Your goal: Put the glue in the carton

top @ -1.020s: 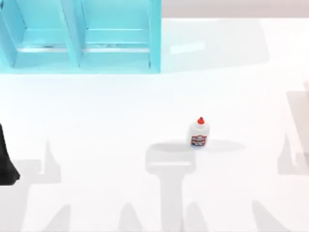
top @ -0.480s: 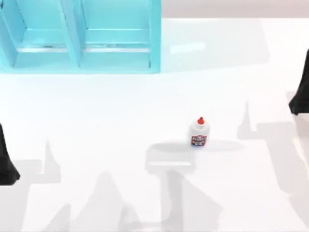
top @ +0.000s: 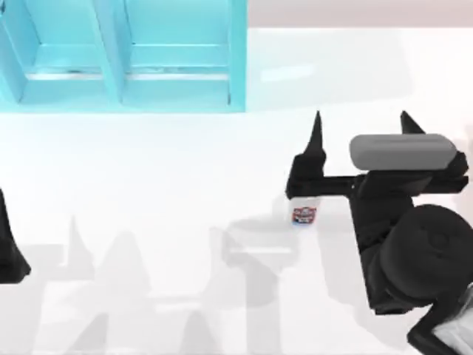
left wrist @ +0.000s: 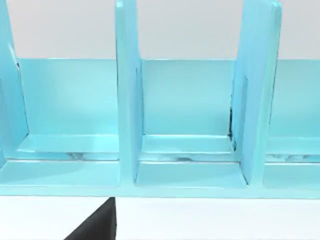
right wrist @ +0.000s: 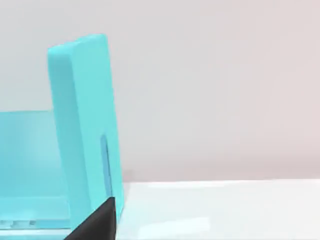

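Right pincer [top: 360, 122] had swung in from the right edge of the table, where it was a moment before, and now hung over the glue [top: 304, 214]. Its two fingers were spread wide apart and held nothing. One fingertip [top: 317, 122] pointed toward the carton [top: 236, 59], and the other stood off to the right of it. This looked like the start of the grab, so the task had hardly begun.

Glue stood where it had been, upright on the white table [top: 148, 185], well apart from the carton and in front of its right end. The dark body of the pincer now covered the red cap, so just the label end of the bottle peeked out. Glue sat under the left finger's base, not between the two fingers. So I think the pincer would need to shift left of where it was before it could close on the bottle.

Left arm [top: 9, 244] stayed parked at the left edge of the table, far from the glue.
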`<state>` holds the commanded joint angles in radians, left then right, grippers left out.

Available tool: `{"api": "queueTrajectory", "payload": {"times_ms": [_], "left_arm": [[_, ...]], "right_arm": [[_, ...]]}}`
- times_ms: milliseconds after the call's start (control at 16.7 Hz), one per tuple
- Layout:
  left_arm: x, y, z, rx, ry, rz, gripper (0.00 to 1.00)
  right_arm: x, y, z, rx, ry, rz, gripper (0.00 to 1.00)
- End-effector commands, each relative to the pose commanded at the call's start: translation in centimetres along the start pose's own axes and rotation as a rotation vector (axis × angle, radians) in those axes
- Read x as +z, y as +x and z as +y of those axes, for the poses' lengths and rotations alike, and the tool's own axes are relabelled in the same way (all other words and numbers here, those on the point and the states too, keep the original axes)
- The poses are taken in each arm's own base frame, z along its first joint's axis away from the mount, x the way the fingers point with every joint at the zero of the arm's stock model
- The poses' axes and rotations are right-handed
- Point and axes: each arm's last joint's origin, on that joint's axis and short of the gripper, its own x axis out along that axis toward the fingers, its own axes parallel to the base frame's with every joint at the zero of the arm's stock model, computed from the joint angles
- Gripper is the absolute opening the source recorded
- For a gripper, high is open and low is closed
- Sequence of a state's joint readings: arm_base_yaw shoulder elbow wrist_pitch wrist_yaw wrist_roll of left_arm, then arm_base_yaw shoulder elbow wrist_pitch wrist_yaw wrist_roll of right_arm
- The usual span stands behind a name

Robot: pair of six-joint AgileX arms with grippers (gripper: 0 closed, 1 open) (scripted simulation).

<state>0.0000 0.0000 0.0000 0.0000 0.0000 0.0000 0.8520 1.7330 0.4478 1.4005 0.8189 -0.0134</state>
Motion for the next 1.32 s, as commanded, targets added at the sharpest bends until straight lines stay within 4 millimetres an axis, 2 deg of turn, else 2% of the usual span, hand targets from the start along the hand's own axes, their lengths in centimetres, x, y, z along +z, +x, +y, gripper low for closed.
{"api": "queueTrajectory", "payload": {"times_ms": [180,300,480,600,780,1020,1080,1320], "left_arm": [[0.0,0.0,0.0,0.000,0.000,0.000,1.00],[0.0,0.0,0.0,0.000,0.000,0.000,1.00],[0.0,0.0,0.0,0.000,0.000,0.000,1.00],[0.0,0.0,0.0,0.000,0.000,0.000,1.00],[0.0,0.0,0.0,0.000,0.000,0.000,1.00],[0.0,0.0,0.0,0.000,0.000,0.000,1.00],[0.0,0.0,0.0,0.000,0.000,0.000,1.00],[0.0,0.0,0.0,0.000,0.000,0.000,1.00]], "right_arm": [[-5.1,-1.8,3.1,-0.014,-0.014,0.034,1.00],[-8.4,-3.4,4.3,-0.025,-0.029,0.054,1.00],[-12.3,-5.9,4.8,-0.043,-0.055,0.078,1.00],[-14.1,-7.1,4.7,-0.053,-0.070,0.087,1.00],[-15.2,-7.9,4.5,-0.061,-0.080,0.092,1.00],[-15.2,-7.9,4.5,-0.061,-0.080,0.092,1.00],[-15.8,-5.6,5.5,-0.011,-0.060,0.129,1.00],[-15.5,-4.3,5.4,-0.055,-0.071,0.111,1.00]]}}
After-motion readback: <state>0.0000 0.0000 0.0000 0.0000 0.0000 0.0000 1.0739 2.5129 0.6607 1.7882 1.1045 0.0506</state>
